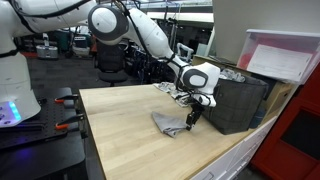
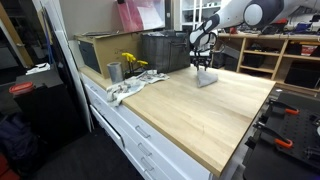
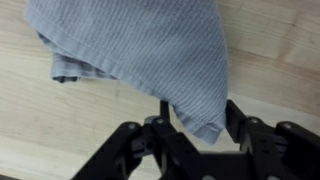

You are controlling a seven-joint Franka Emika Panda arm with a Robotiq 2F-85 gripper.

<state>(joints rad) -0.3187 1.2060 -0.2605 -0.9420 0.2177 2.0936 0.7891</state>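
Note:
A grey-blue striped cloth [image 3: 140, 55] lies crumpled on the light wooden tabletop [image 1: 130, 140]. It shows in both exterior views [image 1: 168, 123] [image 2: 207, 79]. My gripper [image 3: 198, 122] points down at the cloth's near corner [image 1: 192, 120] [image 2: 205, 66]. The hemmed corner sits flat between the two black fingers, close against one finger, with a small gap to the other. The fingers stand apart and do not pinch the cloth. The rest of the cloth spreads away from the gripper over the wood.
A dark bin [image 1: 240, 100] stands close behind the gripper, with a pink-lidded box [image 1: 283, 58] behind it. Near the table's far end are a metal cup [image 2: 114, 72], yellow flowers [image 2: 133, 64] and a white rag [image 2: 128, 88]. Shelving [image 2: 275, 55] stands behind.

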